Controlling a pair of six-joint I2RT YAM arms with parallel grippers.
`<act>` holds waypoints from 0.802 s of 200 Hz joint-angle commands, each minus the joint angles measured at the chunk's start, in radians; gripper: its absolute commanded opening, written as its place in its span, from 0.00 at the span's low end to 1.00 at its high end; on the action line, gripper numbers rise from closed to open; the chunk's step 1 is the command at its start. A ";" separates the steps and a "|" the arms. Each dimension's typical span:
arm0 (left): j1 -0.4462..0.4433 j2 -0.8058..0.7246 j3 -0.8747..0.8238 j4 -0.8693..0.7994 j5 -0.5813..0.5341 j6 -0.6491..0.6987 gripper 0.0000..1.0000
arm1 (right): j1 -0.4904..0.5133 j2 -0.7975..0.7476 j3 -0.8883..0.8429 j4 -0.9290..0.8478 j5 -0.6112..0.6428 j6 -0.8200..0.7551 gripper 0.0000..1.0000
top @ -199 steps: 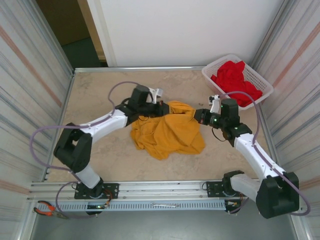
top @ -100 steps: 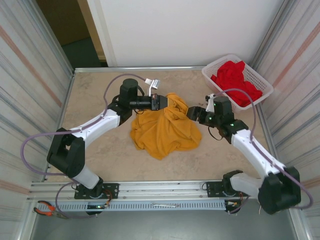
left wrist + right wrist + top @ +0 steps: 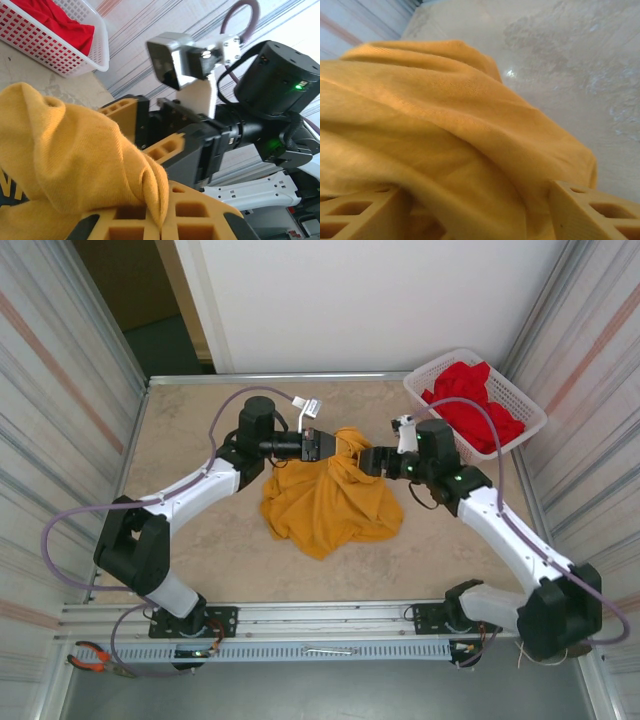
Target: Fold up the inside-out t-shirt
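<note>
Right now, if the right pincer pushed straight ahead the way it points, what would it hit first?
The mustard t-shirt: its bunched cloth lies between the open fingers of the right pincer. Behind it, probably the left pincer, though depth is unclear.

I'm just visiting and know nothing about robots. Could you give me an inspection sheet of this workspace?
Surface: beige marbled table.
Job's things: mustard t-shirt bunched mid-table, its top edge raised.
Clutter: white basket with a red garment, far right; red-handled pliers at the near left edge.
Tools: left tool shut on the t-shirt; right tool open, cloth between its fingers.
Cables: purple cable looping along each arm.
Surroundings: striped side panels, white back wall.
</note>
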 commanded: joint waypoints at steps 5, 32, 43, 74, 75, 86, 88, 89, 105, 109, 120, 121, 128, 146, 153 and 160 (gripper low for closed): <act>0.003 -0.040 0.043 0.020 0.052 -0.011 0.00 | -0.008 0.063 0.051 0.070 -0.031 -0.020 0.46; 0.031 -0.042 0.014 -0.011 -0.009 -0.004 0.00 | -0.023 0.065 0.099 0.076 -0.149 -0.009 0.00; 0.054 -0.045 0.006 -0.081 -0.088 0.022 0.04 | -0.038 0.032 0.097 0.080 -0.221 0.006 0.00; 0.130 -0.017 -0.024 -0.136 -0.239 0.029 0.25 | -0.082 -0.070 0.047 0.218 -0.456 0.124 0.00; 0.130 -0.015 -0.024 -0.137 -0.240 0.030 0.26 | -0.082 -0.071 0.045 0.224 -0.460 0.128 0.00; 0.138 0.010 -0.008 -0.161 -0.249 0.038 0.30 | -0.083 -0.079 0.035 0.282 -0.531 0.166 0.00; 0.138 0.013 -0.006 -0.164 -0.248 0.041 0.30 | -0.083 -0.079 0.034 0.292 -0.542 0.173 0.00; 0.137 0.015 -0.004 -0.165 -0.248 0.042 0.30 | -0.084 -0.079 0.034 0.296 -0.544 0.177 0.00; 0.135 0.021 0.010 -0.184 -0.247 0.052 0.36 | -0.082 -0.069 0.026 0.352 -0.581 0.214 0.00; 0.133 0.015 0.009 -0.190 -0.250 0.052 0.37 | -0.084 -0.066 0.023 0.358 -0.583 0.216 0.00; 0.128 -0.021 -0.008 -0.206 -0.277 0.064 0.41 | -0.091 -0.058 0.017 0.365 -0.582 0.218 0.00; 0.127 -0.026 -0.011 -0.208 -0.278 0.064 0.41 | -0.092 -0.057 0.017 0.365 -0.583 0.218 0.00; 0.124 -0.065 -0.031 -0.218 -0.310 0.071 0.43 | -0.099 -0.051 0.014 0.366 -0.579 0.223 0.00; 0.104 -0.202 -0.098 -0.253 -0.425 0.080 0.45 | -0.111 -0.039 0.006 0.344 -0.551 0.226 0.00; 0.085 -0.264 -0.126 -0.274 -0.492 0.087 0.48 | -0.113 -0.040 -0.005 0.346 -0.533 0.228 0.00; 0.061 -0.322 -0.151 -0.286 -0.551 0.105 0.49 | -0.115 -0.042 -0.012 0.344 -0.523 0.229 0.00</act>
